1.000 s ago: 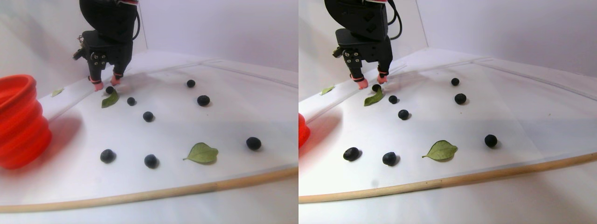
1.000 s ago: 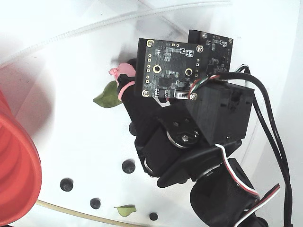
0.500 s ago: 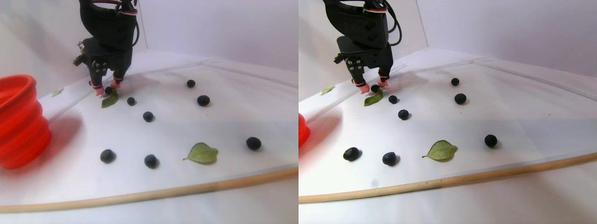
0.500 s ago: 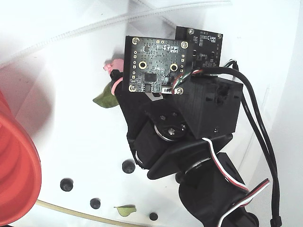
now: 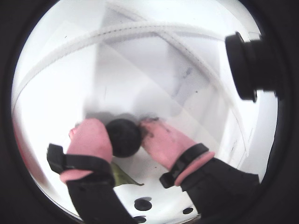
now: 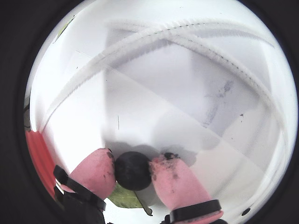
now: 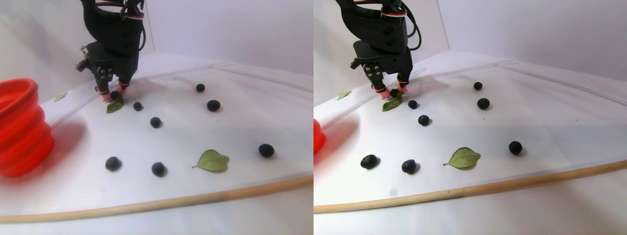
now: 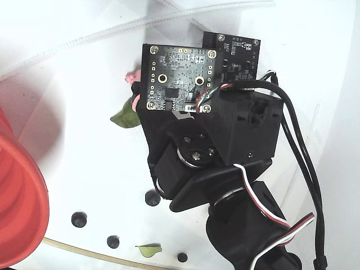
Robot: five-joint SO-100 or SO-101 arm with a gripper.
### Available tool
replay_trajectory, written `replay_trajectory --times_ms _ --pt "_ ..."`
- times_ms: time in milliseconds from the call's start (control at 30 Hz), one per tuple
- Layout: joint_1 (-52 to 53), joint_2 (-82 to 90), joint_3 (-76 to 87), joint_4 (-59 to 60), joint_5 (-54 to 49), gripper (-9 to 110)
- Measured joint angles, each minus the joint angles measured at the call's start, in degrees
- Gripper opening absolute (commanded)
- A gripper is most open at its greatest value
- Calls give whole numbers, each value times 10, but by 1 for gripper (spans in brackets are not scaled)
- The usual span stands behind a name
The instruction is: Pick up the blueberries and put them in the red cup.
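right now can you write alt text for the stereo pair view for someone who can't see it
A black robot arm's gripper is closed on one blueberry at the back of a white table, just above a green leaf. Seven more blueberries and two more leaves lie scattered across the table. A red cup stands at the left edge.

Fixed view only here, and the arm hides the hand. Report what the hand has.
Observer: In both wrist views the hand is shut on one blueberry, with a pink pad touching each side.
Operator: Say what's near it.
Observer: A green leaf shows just past the berry.
Operator: Count what's left.
Observer: The stereo pair view shows seven loose berries on the table.
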State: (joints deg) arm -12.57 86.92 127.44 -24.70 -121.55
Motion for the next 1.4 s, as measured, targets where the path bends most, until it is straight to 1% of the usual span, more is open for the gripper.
replay_trajectory --times_ms 233,733,1167,1400 --pt "0 0 0 3 3 13" --pt "-11 83 28 86 39 13" --pt "-25 179 47 184 74 13" --pt "-41 223 48 256 112 13"
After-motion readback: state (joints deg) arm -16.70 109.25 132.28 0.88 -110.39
